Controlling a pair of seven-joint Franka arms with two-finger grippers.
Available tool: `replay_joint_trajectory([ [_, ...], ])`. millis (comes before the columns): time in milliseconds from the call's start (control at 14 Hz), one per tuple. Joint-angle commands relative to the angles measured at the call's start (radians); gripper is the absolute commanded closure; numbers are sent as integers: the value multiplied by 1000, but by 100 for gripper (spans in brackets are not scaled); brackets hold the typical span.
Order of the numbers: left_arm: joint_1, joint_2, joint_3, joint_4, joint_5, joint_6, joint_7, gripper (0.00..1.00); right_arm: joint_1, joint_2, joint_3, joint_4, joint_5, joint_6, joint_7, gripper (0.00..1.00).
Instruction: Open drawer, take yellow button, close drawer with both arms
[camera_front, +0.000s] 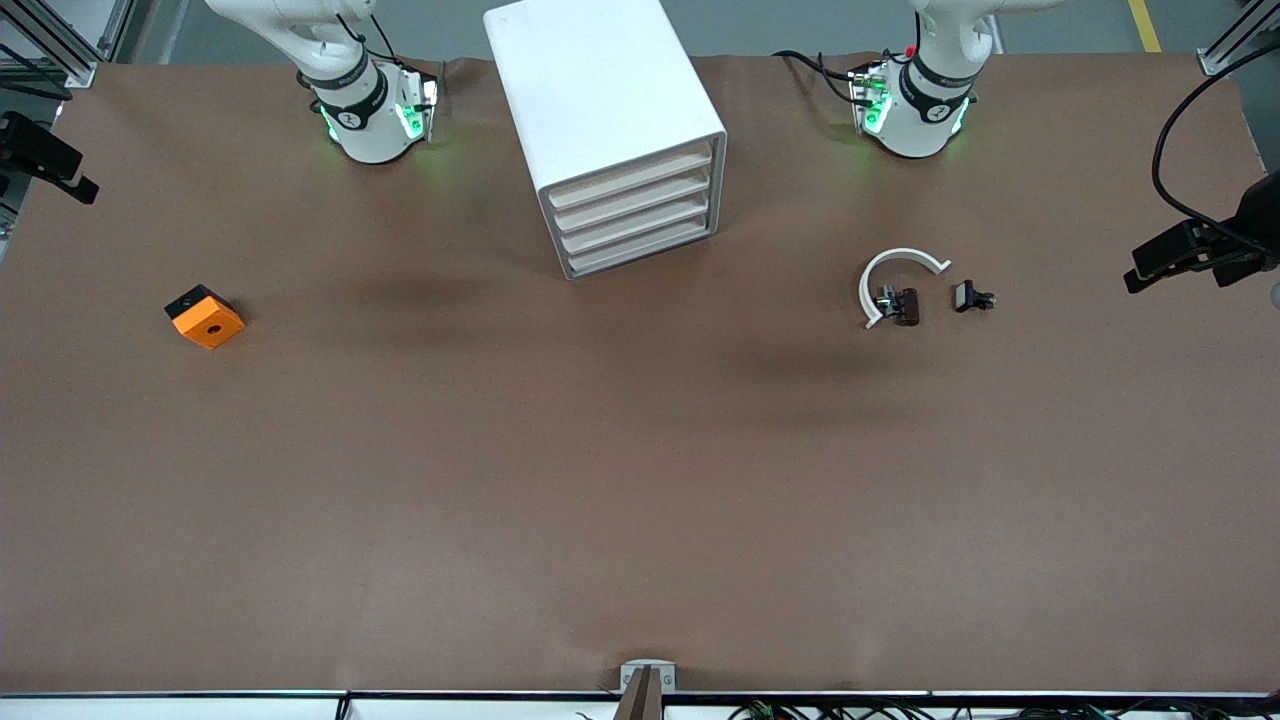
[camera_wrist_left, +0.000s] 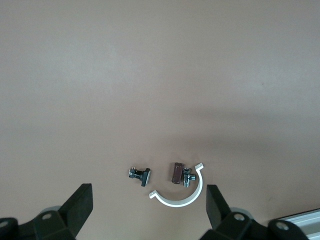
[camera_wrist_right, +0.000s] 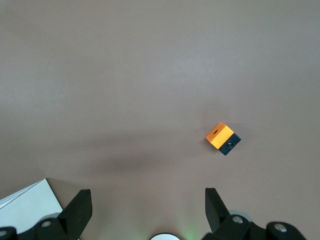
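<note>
Orange block (camera_front: 205, 316), matte and square with a black hole, lies nearest the camera; the four beige-fronted drawers (camera_front: 634, 213) of the smooth white cabinet (camera_front: 598, 95) are all shut, so opening has not begun and the button is unseen, presumably inside. Left gripper (camera_wrist_left: 149, 206), jaws spread wide and empty, hangs over a curved white clip (camera_wrist_left: 181, 195) and small metal fittings (camera_wrist_left: 140, 175); right gripper (camera_wrist_right: 148, 208), equally wide and empty, hangs over bare brown mat near the cabinet, and one must next reach a drawer front.

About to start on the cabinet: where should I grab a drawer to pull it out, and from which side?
Take the drawer by its pale beige front edge, the only part showing: all four sit shut and flush in the white cabinet. No handle is visible, so probably hook a fingertip in the gap along that edge, coming from in front of the cabinet.
</note>
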Motion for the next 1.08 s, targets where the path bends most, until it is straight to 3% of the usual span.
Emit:
replay_joint_trajectory([
  [0, 4, 39, 2, -6, -11, -21, -10, 0, -12, -23, 11, -22, 0, 4, 9, 0],
  [287, 4, 90, 3, -76, -11, 63, -12, 0, -12, -23, 13, -22, 2, 4, 9, 0],
  [717, 1, 126, 3, -314, -14, 406, -18, 0, -12, -23, 11, -22, 0, 4, 9, 0],
  [1003, -14, 186, -6, -328, -14, 476, -127, 0, -13, -23, 11, -23, 2, 4, 9, 0],
])
